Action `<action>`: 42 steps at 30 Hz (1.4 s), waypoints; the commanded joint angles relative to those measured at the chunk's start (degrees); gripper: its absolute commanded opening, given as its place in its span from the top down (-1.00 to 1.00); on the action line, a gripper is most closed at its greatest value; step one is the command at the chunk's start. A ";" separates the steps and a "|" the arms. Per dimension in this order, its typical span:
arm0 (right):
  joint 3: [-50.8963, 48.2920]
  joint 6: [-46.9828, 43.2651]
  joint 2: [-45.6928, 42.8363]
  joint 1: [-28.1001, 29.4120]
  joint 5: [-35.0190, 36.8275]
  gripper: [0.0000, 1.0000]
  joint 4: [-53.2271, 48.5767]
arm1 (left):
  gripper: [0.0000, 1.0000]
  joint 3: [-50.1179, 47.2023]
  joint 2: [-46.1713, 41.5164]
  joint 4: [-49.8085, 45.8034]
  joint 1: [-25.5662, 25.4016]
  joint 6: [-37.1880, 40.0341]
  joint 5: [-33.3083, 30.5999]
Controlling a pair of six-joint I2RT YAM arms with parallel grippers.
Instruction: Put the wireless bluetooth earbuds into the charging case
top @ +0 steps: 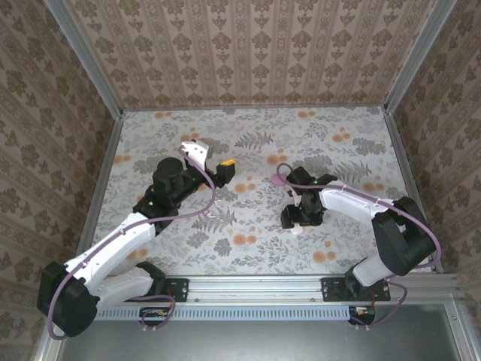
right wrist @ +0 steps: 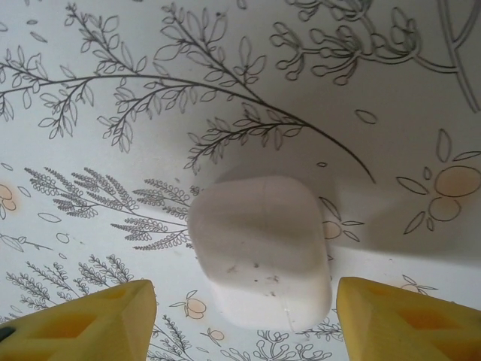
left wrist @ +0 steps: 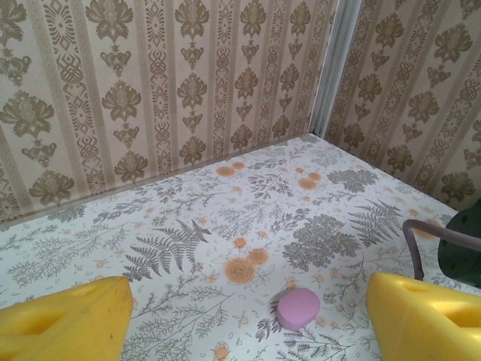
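A white, rounded charging case point(right wrist: 259, 248) lies on the flowered table, and its lid looks closed. My right gripper point(right wrist: 244, 320) points down over it, open, with one yellow finger on each side and neither touching it. From above, the case point(top: 298, 230) peeks out just below the right gripper point(top: 299, 220). A pinkish-purple round object lies loose on the table, ahead of my left gripper point(left wrist: 252, 327) and a little to its right. The left gripper is open and holds nothing. In the top view the round object sits between the left gripper point(top: 228, 168) and the right arm.
Patterned walls with metal corner posts point(left wrist: 334, 68) close in the table on three sides. A purple cable point(left wrist: 421, 241) of the right arm loops near the pinkish-purple object. An aluminium rail point(top: 255, 286) runs along the near edge.
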 commanded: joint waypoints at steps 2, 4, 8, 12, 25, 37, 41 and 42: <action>-0.88 0.94 1.09 1.79 5.62 -0.34 -0.80 | -0.65 1.80 -0.05 1.50 0.36 -1.18 0.86; -0.71 0.62 1.91 2.04 6.93 -0.34 -1.25 | -0.65 1.67 -0.26 1.46 0.34 -1.26 0.72; -0.84 0.20 3.19 2.41 6.53 -0.29 -0.60 | -0.65 1.55 -0.45 1.63 0.27 -1.53 0.47; -1.10 0.10 3.96 2.74 4.74 -0.26 0.17 | -0.64 1.59 -0.45 1.63 0.27 -1.61 0.54; -0.85 -1.02 6.82 3.11 5.94 -0.16 0.79 | -0.65 1.73 0.08 1.84 0.20 -1.73 0.58; -0.72 -2.49 1.46 3.53 6.63 0.04 3.34 | -0.64 2.97 1.57 -3.64 0.26 -4.32 0.76; -0.72 -5.91 -4.70 3.72 6.56 0.05 5.90 | -0.62 4.23 2.75 -7.68 0.39 -7.82 2.15; -0.71 -6.99 -6.34 3.81 6.56 0.06 6.78 | -0.62 4.64 3.12 -8.52 0.34 -8.66 2.89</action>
